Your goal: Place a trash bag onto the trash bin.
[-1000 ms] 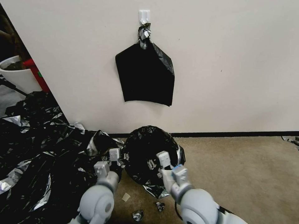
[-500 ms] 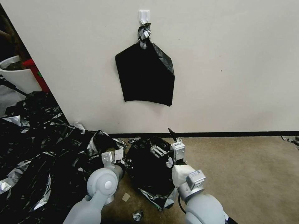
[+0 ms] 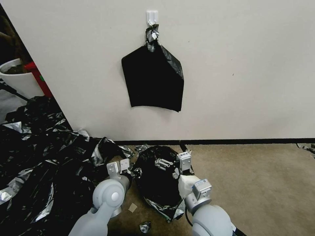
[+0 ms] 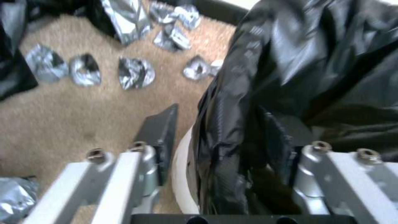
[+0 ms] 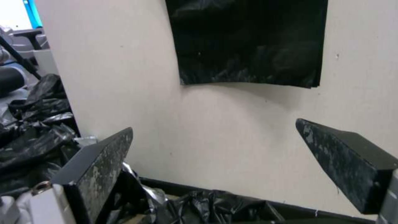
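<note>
Standing on the brown carpet floor [image 3: 249, 183] close to the wall [image 3: 229, 82] is the trash bin [image 4: 182, 174], and the trash bag [image 3: 157, 177] is lying over it, black and shiny and all wrinkly. We are seeing just a thin strip of the bin's white rim in the left wrist view, with the bag's edge hanging down over it. We are holding our left pincer [image 4: 226, 146] at the bin's left side, and its fingers are spread wide, one finger outside the rim over the carpet and the other finger inside, pressed into the black plastic. Our right pincer [image 3: 178, 160] is sitting at the right side of the bag, up near the top, and it is pointing toward the wall. Its two dark fingers [image 5: 95, 168] are wide apart and are holding nothing between them. A flat black sheaf of bags [image 3: 154, 78] is hanging on a white hook [image 3: 152, 17] on the wall above the bin. A big heap of black bags [image 3: 39, 157] is lying on the floor on our left. Small silvery scraps [image 4: 135, 71] are lying on the carpet beside the bin. Another white pot [image 3: 16, 80] is standing far off at the left edge.
</note>
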Motion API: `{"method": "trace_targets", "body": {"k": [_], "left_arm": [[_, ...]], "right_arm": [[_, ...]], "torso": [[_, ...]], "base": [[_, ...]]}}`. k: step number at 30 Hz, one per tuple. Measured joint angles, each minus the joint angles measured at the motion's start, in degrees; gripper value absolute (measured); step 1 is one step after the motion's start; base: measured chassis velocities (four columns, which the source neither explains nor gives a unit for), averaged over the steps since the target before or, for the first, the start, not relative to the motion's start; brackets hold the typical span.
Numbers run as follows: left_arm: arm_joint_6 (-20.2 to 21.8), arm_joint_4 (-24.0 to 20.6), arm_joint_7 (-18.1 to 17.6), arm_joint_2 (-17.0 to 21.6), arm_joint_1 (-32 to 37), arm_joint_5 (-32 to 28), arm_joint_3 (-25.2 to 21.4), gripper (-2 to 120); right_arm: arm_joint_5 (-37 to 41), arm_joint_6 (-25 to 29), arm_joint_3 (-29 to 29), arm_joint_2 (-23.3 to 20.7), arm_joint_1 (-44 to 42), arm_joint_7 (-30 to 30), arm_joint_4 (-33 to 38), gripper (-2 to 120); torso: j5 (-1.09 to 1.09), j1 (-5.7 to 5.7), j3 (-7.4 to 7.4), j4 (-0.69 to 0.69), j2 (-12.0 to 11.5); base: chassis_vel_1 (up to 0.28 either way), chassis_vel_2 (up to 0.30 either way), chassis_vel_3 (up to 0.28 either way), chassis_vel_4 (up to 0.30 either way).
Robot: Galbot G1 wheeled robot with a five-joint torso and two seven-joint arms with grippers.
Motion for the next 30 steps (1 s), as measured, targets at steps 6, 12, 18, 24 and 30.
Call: {"method": "trace_targets", "body": {"k": [6,12,18,24,30], "left_arm": [[-15.81,-3.11,13.46,3.23,4.42,15.43,-2.71,77],[-46.13,4.33,32.52,2.11,4.84,38.57,-12.24,97],[-53.82,5.22,37.95,0.67,6.93,38.36,-16.8,100],[-55.11,5.22,38.46,0.37,7.26,37.42,-16.92,100],[-55.44,5.22,38.27,0.36,7.23,37.15,-16.78,100]], "right_arm": [[-0.28,5.18,5.03,2.82,0.77,1.04,-3.92,100],[-3.66,13.44,19.28,8.06,-0.95,-4.07,-7.76,100],[-6.87,19.57,28.2,11.86,-4.2,-9.37,-10.43,100],[-7.69,20.17,28.99,12.33,-4.4,-9.91,-10.98,100],[-7.69,20.11,28.77,12.25,-4.37,-9.89,-10.97,100]], "torso": [[0.0,0.0,0.0,0.02,0.0],[0.0,0.0,0.0,-0.01,0.0],[0.0,0.0,0.0,0.0,0.0],[0.0,0.0,0.0,0.0,0.0],[0.0,0.0,0.0,0.0,0.0]], "base": [[0.0,0.0,0.0,0.0],[0.0,0.0,0.0,0.0],[0.0,0.0,0.0,0.0],[0.0,0.0,0.0,0.0],[0.0,0.0,0.0,0.0]]}}
